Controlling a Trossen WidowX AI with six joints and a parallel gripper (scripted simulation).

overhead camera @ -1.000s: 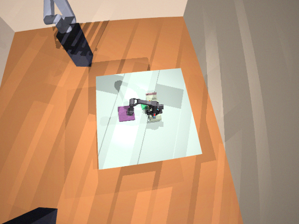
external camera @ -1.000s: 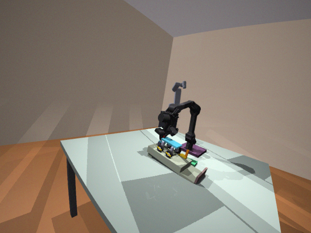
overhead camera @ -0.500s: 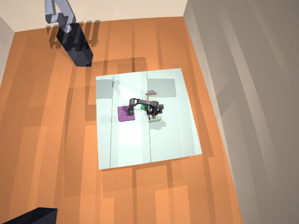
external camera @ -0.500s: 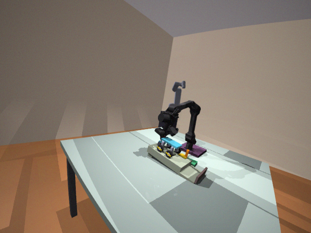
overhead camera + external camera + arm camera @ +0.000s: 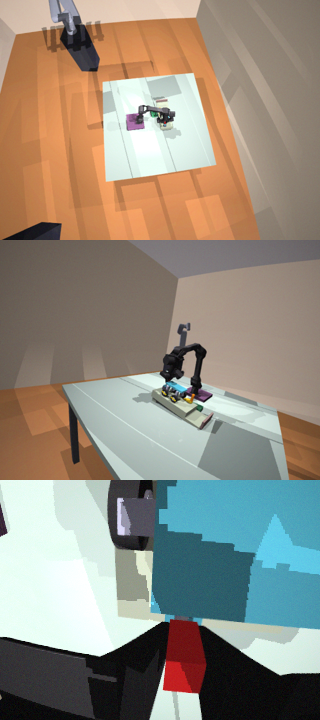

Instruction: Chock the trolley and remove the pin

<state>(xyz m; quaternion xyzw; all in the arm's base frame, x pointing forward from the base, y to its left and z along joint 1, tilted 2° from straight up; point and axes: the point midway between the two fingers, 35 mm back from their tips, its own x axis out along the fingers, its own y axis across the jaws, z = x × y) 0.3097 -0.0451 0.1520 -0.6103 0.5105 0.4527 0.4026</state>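
My gripper [image 5: 182,631] [image 5: 168,381] is shut on the red head of the stop pin [image 5: 184,676] at the uphill end of the ramp [image 5: 170,404] [image 5: 162,104]. The blue trolley [image 5: 176,386] [image 5: 210,575] stands upright on the ramp, just downhill of the pin. Whether the pin is still seated is hidden. The yellow chock [image 5: 188,400], with its orange handle up, sits on the ramp close to the trolley's downhill wheel on the arm's side; whether it touches cannot be told. The green tray [image 5: 200,407] [image 5: 154,113] is beside the ramp on the arm's side and looks empty of red.
The arm stands on a purple base plate [image 5: 134,126] [image 5: 207,396] beside the ramp. A pinkish end board [image 5: 206,421] [image 5: 161,100] closes the ramp's low end. The arm's forearm passes above the ramp. A grey arm on a dark pedestal [image 5: 82,55] stands off the table.
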